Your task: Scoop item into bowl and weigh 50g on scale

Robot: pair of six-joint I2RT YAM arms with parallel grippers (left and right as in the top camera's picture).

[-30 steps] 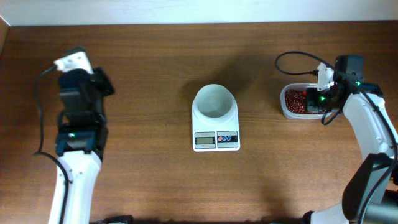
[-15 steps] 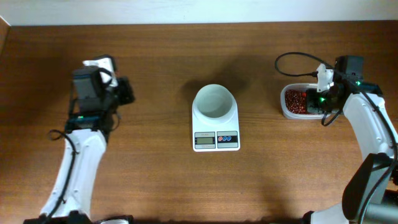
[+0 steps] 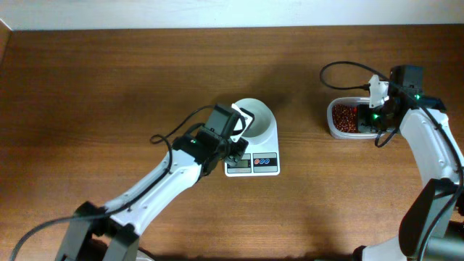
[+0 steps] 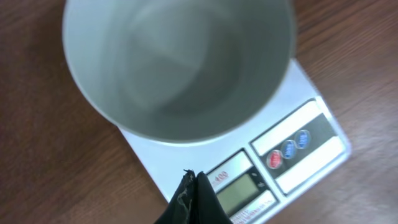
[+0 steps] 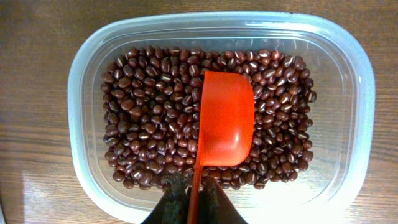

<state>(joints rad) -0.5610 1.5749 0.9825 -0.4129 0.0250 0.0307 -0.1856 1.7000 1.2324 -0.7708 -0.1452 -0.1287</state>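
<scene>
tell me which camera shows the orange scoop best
Right wrist: the orange scoop sits centred on the beans in the clear container, handle in the right gripper. Overhead, that gripper covers it; left wrist doesn't show it.

A dark brown wooden table (image 3: 145,87) meets a pale wall (image 3: 217,11) along its far edge.

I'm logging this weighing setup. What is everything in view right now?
round white smooth bowl: one, white, empty, on the scale
small white digital kitchen scale: one, white, table centre
clear rounded-rectangular plastic container: one, clear, table's right side
small dark red-brown beans: many, red-brown, inside the container
orange-red plastic scoop: one, orange-red, on the beans
brown wooden table: one, brown, beneath everything
left gripper: one, black, shut, over the scale's display
right gripper: one, black, shut on the scoop's handle
</scene>
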